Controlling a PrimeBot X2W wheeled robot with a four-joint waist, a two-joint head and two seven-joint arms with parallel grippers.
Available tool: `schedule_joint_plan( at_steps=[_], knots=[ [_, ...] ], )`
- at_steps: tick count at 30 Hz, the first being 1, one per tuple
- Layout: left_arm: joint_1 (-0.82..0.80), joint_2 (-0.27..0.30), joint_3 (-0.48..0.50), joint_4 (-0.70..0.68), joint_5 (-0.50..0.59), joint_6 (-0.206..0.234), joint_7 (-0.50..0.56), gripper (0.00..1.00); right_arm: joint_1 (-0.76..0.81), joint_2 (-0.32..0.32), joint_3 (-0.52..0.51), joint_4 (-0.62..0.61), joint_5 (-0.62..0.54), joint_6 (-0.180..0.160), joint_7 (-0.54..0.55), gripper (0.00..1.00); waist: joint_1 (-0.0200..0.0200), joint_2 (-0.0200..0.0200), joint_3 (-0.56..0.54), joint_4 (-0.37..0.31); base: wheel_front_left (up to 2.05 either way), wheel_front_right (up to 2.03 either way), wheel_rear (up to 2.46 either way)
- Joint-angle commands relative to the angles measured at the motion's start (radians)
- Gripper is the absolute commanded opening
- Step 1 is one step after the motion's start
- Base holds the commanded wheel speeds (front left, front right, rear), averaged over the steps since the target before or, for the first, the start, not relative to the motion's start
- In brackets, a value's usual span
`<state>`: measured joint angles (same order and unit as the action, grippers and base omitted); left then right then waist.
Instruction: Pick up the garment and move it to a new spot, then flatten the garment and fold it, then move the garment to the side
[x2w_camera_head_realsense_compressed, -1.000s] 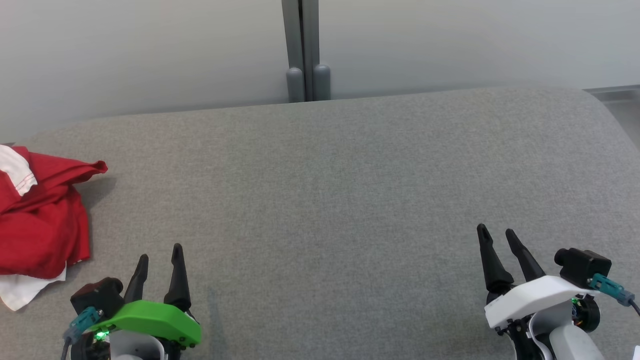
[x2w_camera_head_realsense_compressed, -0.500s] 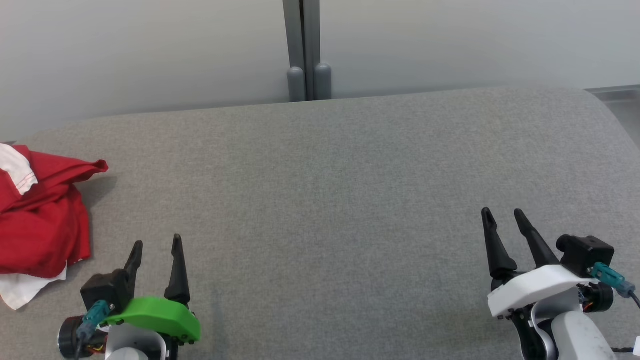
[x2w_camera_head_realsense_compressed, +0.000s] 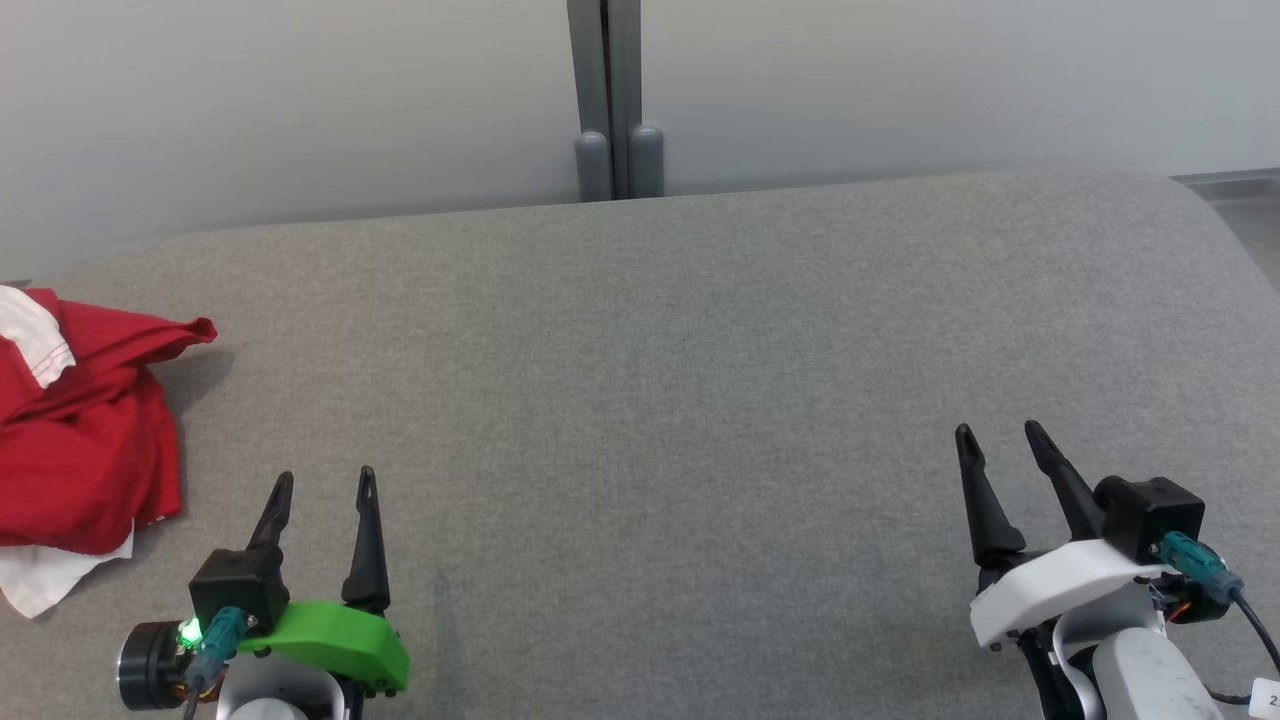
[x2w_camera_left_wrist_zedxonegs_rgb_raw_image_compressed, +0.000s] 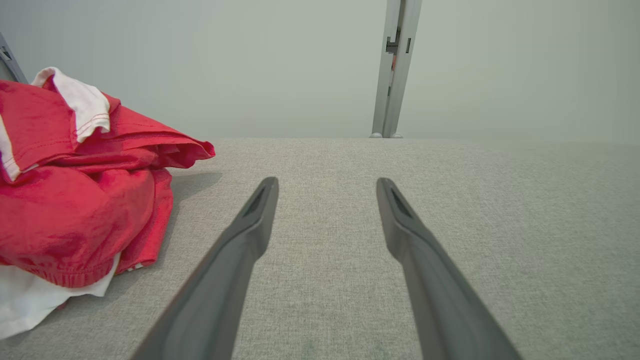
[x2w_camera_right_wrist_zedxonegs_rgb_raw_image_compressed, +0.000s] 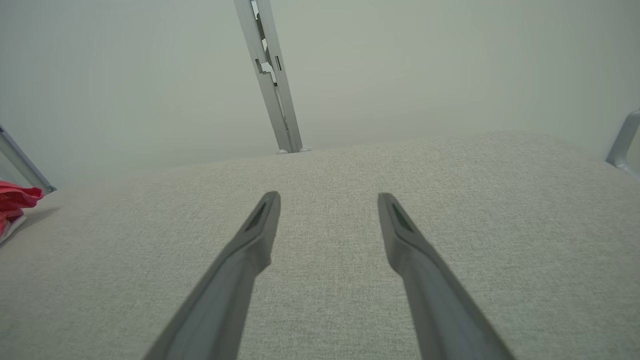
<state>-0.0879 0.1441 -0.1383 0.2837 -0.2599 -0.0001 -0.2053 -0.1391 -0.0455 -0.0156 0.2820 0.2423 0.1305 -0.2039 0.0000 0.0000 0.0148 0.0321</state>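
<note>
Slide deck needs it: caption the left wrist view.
Left gripper, jaws open, hovers over grey upholstered surface; crumpled red-and-white garment lies at left.

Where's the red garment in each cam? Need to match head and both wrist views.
Head view: red garment lies crumpled at the left edge, mid-height, on the grey padded surface.
Left wrist view: red garment is large on the left side, cut off by the left edge.
Right wrist view: red garment is a sliver at the left edge, mid-height.
Shared landmark: grey upright post behind the surface's far edge.

White tag (x2w_camera_head_realsense_compressed: 1268, 693) at lower right, cut-off "2"
</note>
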Motion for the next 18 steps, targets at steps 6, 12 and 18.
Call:
schedule_joint_plan(
  at_steps=[6,12,18],
  knots=[
    [0.019,-0.009,0.009,0.009,0.058,-0.006,-0.02,1.0,-0.001,-0.006,-0.004,0.009,-0.063,0.0,-0.021,1.0,0.0,0.0,0.0,0.004,0.0,0.0,0.0],
    [0.024,-0.025,0.024,0.022,0.097,-0.011,-0.031,1.0,0.005,-0.006,0.011,0.016,-0.102,0.0,-0.032,1.0,0.0,0.0,0.001,0.031,0.0,0.0,0.0],
    [0.031,-0.039,0.039,0.043,0.14,-0.021,-0.043,1.0,0.009,-0.007,0.036,0.023,-0.137,0.0,-0.044,1.0,0.0,0.0,0.006,0.117,0.0,0.0,0.0]
  ],
)
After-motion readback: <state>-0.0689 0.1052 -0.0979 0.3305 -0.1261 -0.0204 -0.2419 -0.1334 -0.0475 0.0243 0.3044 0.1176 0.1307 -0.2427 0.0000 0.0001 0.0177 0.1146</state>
